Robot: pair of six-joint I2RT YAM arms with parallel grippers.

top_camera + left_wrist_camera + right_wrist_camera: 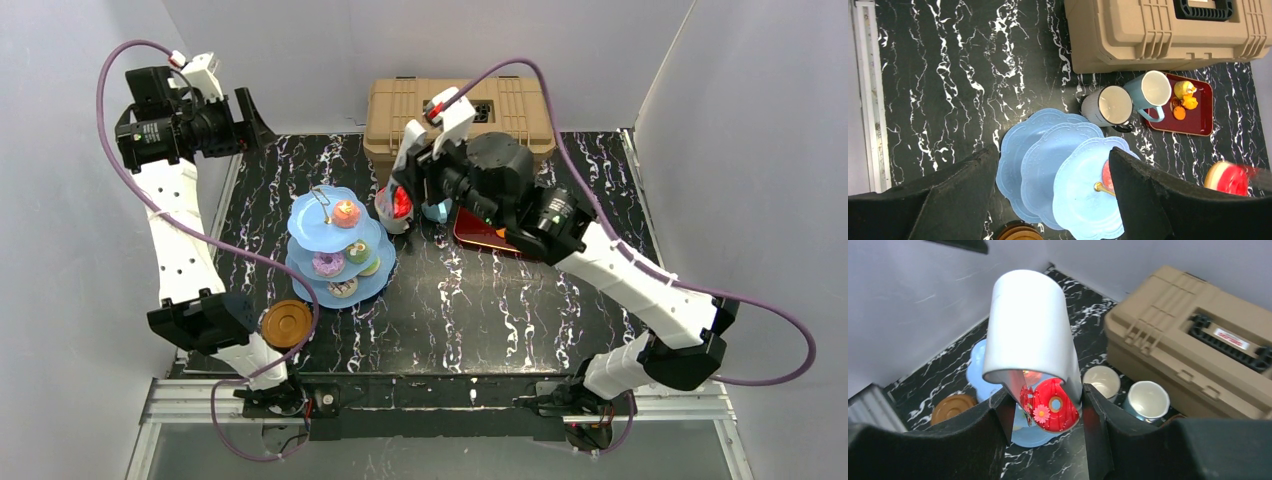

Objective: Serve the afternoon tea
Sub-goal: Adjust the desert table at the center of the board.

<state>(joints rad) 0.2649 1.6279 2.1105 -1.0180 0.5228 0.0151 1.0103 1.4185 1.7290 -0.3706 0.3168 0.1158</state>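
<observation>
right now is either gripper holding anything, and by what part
Right gripper pinches the red toy cake by its sides; left gripper is empty.

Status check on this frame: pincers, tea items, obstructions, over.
Left pincer open, empty, raised. Right pincer shut on red toy cake, beside cake stand. White mug, light-blue mug by toolbox, not on saucers. Nothing seen between cake and stand.

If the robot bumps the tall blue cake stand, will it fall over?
Probably not easily: the cake stand has its widest tier lowest. A push up high might tip it, being three tiers tall. The treats seem only to rest on it, so they may slide off first.
</observation>
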